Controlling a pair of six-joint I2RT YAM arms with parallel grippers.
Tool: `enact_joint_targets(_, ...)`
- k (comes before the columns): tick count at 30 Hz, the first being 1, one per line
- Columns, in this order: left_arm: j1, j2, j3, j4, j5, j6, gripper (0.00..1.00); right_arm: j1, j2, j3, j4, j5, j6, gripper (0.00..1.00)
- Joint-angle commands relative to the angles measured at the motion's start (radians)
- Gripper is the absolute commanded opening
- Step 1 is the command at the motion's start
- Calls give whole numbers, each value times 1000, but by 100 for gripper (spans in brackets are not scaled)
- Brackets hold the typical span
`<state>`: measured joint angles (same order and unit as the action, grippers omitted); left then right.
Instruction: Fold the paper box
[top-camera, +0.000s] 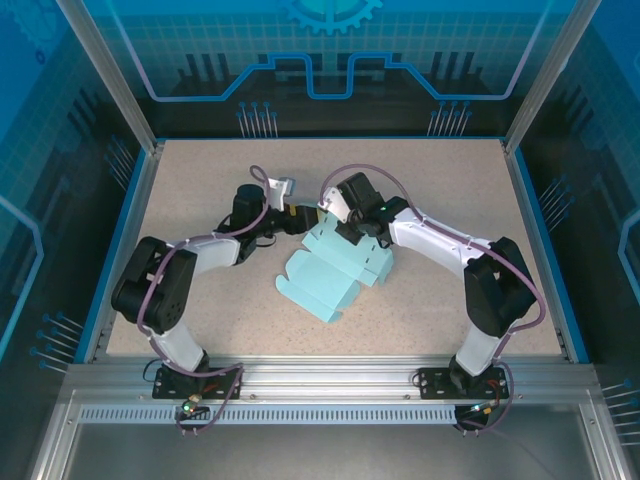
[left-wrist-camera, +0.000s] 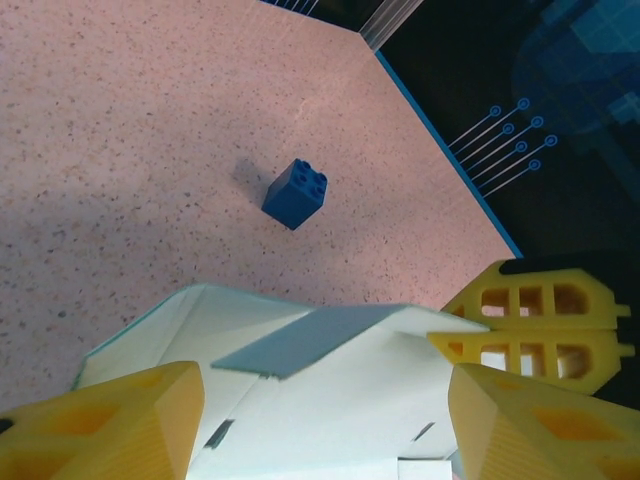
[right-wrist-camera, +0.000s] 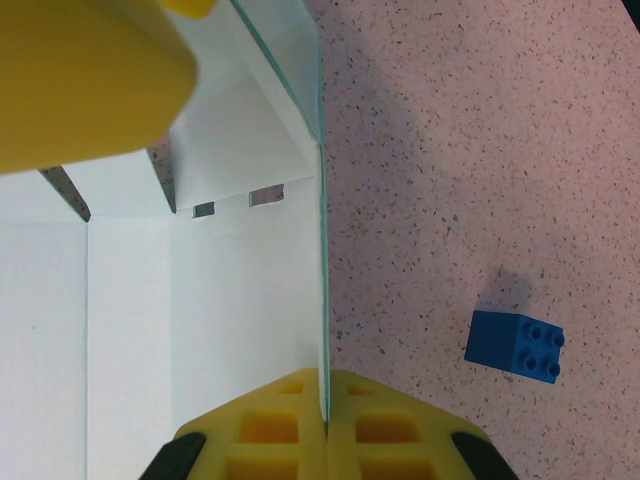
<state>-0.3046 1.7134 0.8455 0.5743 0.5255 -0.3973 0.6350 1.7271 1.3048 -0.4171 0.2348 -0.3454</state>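
Observation:
The paper box (top-camera: 335, 270) is a pale blue die-cut sheet, partly folded, lying mid-table with its far flaps raised. My right gripper (right-wrist-camera: 325, 385) is shut on the thin edge of an upright flap (right-wrist-camera: 250, 290), and from the top it sits at the sheet's far edge (top-camera: 330, 213). My left gripper (left-wrist-camera: 325, 380) stands open, its yellow fingers (left-wrist-camera: 110, 425) on either side of the sheet's raised white inner face (left-wrist-camera: 330, 420), with gaps on both sides. In the left wrist view the right gripper's fingers (left-wrist-camera: 540, 325) pinch the flap's corner.
A small dark blue studded cube (left-wrist-camera: 296, 193) sits on the speckled table beyond the sheet, and it also appears to the right of the held flap (right-wrist-camera: 516, 345). The blue table rim (top-camera: 530, 230) and the enclosure posts bound the work area.

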Motion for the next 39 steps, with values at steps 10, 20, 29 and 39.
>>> enact_joint_targets(10, 7, 44, 47, 127, 138, -86, 62, 7, -12, 11, 9, -20, 15, 0)
enact_joint_targets(20, 2, 44, -21, 250, 184, -184, 50, 4, 0, 52, -4, -19, 63, 0)
enact_joint_targets(29, -23, 31, -49, 193, 128, -158, 49, 5, 9, 74, -2, -24, 103, 0)
enact_joint_targets(39, -46, 31, -50, 176, 108, -147, 50, 12, 30, 82, 8, -42, 112, 0)
